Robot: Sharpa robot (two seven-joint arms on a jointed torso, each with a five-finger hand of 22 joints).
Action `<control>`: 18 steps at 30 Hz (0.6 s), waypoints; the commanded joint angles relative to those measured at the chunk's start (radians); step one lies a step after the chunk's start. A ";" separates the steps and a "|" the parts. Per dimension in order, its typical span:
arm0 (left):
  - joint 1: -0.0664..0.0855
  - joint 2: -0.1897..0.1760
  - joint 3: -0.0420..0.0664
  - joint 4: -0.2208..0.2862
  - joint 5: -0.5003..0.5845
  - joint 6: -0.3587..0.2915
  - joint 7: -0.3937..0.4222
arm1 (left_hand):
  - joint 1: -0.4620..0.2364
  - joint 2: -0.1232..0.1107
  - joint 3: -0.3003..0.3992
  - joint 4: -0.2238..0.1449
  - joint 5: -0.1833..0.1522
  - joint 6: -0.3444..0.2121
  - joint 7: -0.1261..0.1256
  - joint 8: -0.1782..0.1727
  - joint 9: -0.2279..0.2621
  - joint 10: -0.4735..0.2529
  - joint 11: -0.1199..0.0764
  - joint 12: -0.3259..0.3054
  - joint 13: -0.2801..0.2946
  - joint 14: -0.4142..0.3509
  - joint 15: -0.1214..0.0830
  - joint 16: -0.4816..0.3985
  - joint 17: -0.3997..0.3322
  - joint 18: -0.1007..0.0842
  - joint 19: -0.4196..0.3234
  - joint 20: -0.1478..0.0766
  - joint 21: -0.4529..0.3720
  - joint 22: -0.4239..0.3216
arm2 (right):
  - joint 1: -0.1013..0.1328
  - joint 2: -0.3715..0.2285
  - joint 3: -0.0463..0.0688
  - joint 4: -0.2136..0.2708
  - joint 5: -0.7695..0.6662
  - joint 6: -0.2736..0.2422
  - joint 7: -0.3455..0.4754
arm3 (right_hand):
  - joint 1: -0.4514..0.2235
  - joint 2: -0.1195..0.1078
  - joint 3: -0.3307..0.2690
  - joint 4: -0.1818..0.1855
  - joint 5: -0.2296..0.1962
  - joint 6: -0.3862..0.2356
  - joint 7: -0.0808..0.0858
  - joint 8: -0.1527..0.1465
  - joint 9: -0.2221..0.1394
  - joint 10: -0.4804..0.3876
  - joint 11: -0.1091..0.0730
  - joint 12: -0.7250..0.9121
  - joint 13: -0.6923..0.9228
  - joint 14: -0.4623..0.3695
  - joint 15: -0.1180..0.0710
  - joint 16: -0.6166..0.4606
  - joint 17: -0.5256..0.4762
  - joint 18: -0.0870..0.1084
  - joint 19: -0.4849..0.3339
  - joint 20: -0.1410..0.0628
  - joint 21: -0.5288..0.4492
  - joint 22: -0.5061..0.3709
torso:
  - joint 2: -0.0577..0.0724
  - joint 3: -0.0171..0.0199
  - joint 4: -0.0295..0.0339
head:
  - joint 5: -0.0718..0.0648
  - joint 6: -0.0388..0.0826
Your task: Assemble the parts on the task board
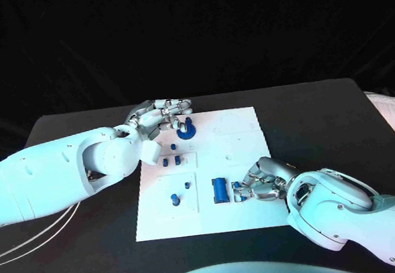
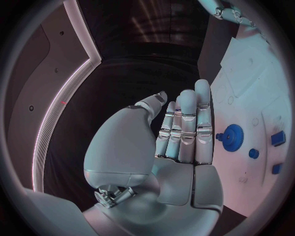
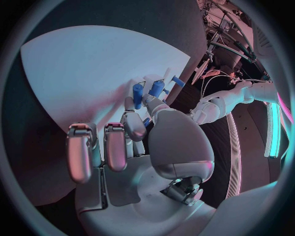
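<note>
White task board (image 1: pixel 227 139) lies mid-worktop (image 1: pixel 321 114), long axis running away from the robot. Left hand (image 1: pixel 159 116) sits at the board's far left corner, just beside a blue gear (image 1: pixel 187 129); the gear lies on the board on the finger side of that hand. Left wrist view shows the fingers (image 2: pixel 187 123) straight, close together, palm bare, the gear (image 2: pixel 232 133) apart from them by a small gap, so this hand holds nothing, fingers extended and narrow. Right hand (image 1: pixel 262 181) rests at the near right part of the board, fingers curled toward a blue rectangular block (image 1: pixel 219 190) that stands just on its left, long axis along the board's length. A small blue piece (image 1: pixel 236 191) sits at the fingertips; right wrist view shows blue pegs (image 3: pixel 147 91) against the fingers, but whether one is pinched or merely touched, cannot tell. Other small blue parts (image 1: pixel 169 160) lie between the two hands, mid-left of the board, and a further one (image 1: pixel 175 199) near the front left. Judgement: left hand is nearer the gear, right hand nearer the block and pegs; the mid-board parts stand in neither hand's direct path. Cables (image 1: pixel 25 242) trail on the worktop under the left arm.
</note>
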 commanded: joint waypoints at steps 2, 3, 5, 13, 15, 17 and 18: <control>0.000 0.001 0.000 0.003 -0.005 0.020 0.004 | 0.002 0.004 -0.002 -0.004 0.002 -0.007 -0.001 0.007 -0.002 -0.007 0.002 0.003 0.001 -0.006 0.000 0.005 -0.001 0.011 0.005 0.005 -0.006 -0.001 | 0.001 0.006 0.000 -0.004 -0.027 0.021 -0.012 | -0.014 0.000 -0.003 0.007 0.004 0.009 -0.003 -0.006 0.002 0.006 -0.001 -0.003 0.000 0.072 -0.005 0.003 0.091 -0.014 0.069 -0.007 0.003 0.163 | 0.000 0.0005 -0.0003 | 0.002 -0.001; 0.000 0.001 0.000 0.003 -0.005 0.020 0.004 | 0.002 0.004 -0.002 -0.004 0.002 -0.007 -0.001 0.007 -0.002 -0.007 0.002 0.003 0.001 -0.006 0.000 0.005 -0.001 0.011 0.005 0.005 -0.006 -0.001 | 0.001 0.007 0.000 -0.005 -0.028 0.022 -0.013 | -0.014 0.000 -0.003 0.008 0.004 0.010 -0.003 -0.006 0.002 0.006 -0.001 -0.003 0.000 0.072 -0.006 0.002 0.091 -0.014 0.069 -0.007 0.003 0.163 | 0.000 0.0005 -0.0003 | 0.002 -0.001; 0.000 0.000 0.000 0.003 -0.005 0.019 0.004 | 0.002 0.004 -0.002 -0.004 0.002 -0.007 -0.001 0.007 -0.002 -0.007 0.002 0.003 0.001 -0.006 0.000 0.005 -0.001 0.011 0.005 0.005 -0.006 -0.001 | 0.001 0.009 0.000 -0.006 -0.030 0.023 -0.012 | -0.017 0.000 -0.005 0.010 0.003 0.010 -0.003 -0.006 0.003 0.005 -0.001 -0.007 -0.002 0.072 -0.006 0.001 0.090 -0.014 0.069 -0.007 0.003 0.163 | 0.000 0.0005 -0.0009 | 0.003 -0.001; 0.000 0.001 0.001 0.003 -0.005 0.020 0.004 | 0.003 0.004 -0.002 -0.005 0.002 -0.007 -0.002 0.008 -0.002 -0.008 0.001 0.005 0.002 -0.006 0.000 0.006 -0.002 0.011 0.005 0.005 -0.007 -0.002 | 0.002 0.014 0.000 -0.005 -0.036 0.027 -0.008 | -0.037 0.000 -0.018 0.028 -0.005 0.017 -0.005 -0.005 0.009 0.006 -0.002 -0.011 -0.002 0.072 -0.007 0.002 0.091 -0.014 0.069 -0.008 0.004 0.163 | 0.001 0.0006 -0.0008 | 0.004 -0.002; 0.000 0.001 0.001 0.003 -0.005 0.020 0.004 | 0.003 0.004 -0.002 -0.005 0.002 -0.007 -0.002 0.008 -0.002 -0.008 0.001 0.005 0.002 -0.006 0.000 0.006 -0.002 0.011 0.005 0.005 -0.007 -0.002 | 0.002 0.014 0.000 -0.005 -0.040 0.027 -0.007 | -0.053 -0.003 -0.030 0.040 -0.009 0.019 -0.005 -0.005 0.011 0.007 -0.002 -0.012 -0.002 0.072 -0.007 0.003 0.093 -0.014 0.069 -0.008 0.003 0.163 | 0.001 0.0006 -0.0008 | 0.004 -0.002; 0.000 0.001 0.001 0.002 -0.005 0.020 0.004 | 0.003 0.004 -0.002 -0.005 0.002 -0.007 -0.002 0.008 -0.002 -0.008 0.001 0.005 0.002 -0.006 0.000 0.006 -0.002 0.011 0.005 0.005 -0.007 -0.002 | 0.002 0.015 0.000 -0.005 -0.042 0.027 -0.006 | -0.080 -0.010 -0.053 0.061 -0.011 0.023 -0.005 -0.004 0.015 0.008 -0.002 -0.012 -0.001 0.072 -0.006 0.004 0.094 -0.014 0.069 -0.008 0.003 0.164 | 0.000 0.0005 -0.0009 | 0.004 -0.002; 0.000 0.001 0.001 0.002 -0.005 0.020 0.003 | 0.003 0.004 -0.002 -0.005 0.002 -0.007 -0.002 0.008 -0.002 -0.008 0.001 0.005 0.002 -0.006 0.000 0.006 -0.002 0.011 0.005 0.005 -0.007 -0.002 | 0.002 0.015 0.000 -0.005 -0.043 0.027 -0.006 | -0.093 -0.014 -0.067 0.072 -0.011 0.025 -0.006 -0.003 0.017 0.011 -0.003 -0.007 0.003 0.072 -0.007 0.003 0.094 -0.014 0.069 -0.009 0.003 0.164 | 0.000 0.0004 -0.0009 | 0.004 -0.002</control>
